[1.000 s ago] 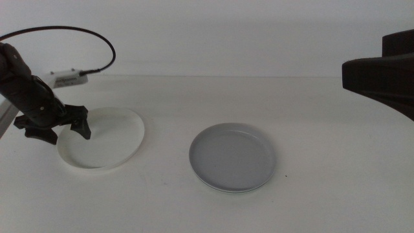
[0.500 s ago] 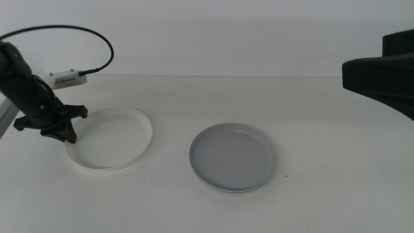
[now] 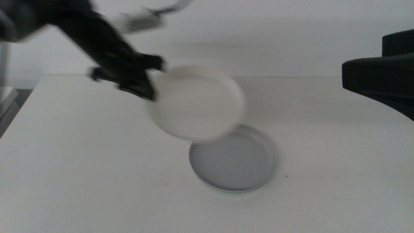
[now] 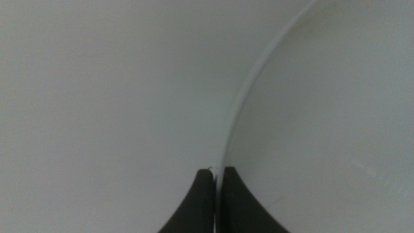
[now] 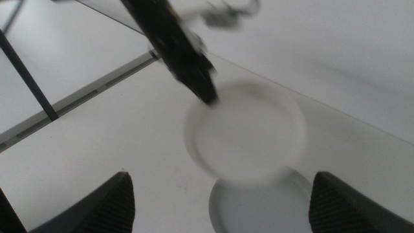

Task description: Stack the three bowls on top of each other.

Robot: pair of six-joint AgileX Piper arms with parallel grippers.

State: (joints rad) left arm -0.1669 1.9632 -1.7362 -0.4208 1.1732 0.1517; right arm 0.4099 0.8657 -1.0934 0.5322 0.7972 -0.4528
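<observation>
My left gripper (image 3: 145,84) is shut on the rim of the white bowl (image 3: 194,102) and holds it tilted in the air, blurred by motion, above the far left edge of the grey bowl (image 3: 236,165). The grey bowl rests on the table; a paler rim (image 3: 226,190) under its near edge belongs to a second bowl, whose colour I cannot tell. In the left wrist view the jaws (image 4: 215,173) pinch the white bowl's rim (image 4: 323,116). The right wrist view shows the white bowl (image 5: 246,129) over the grey bowl (image 5: 259,210). My right gripper (image 5: 221,184) is open and empty.
The right arm (image 3: 381,71) waits, raised at the right edge of the middle view. The white table (image 3: 77,181) is bare to the left, where the white bowl lay. The left arm's cable (image 3: 139,19) runs at the back left.
The left gripper has lifted the white bowl off the table at the left and swung it up and right, over the grey bowl. The right arm has not moved.
</observation>
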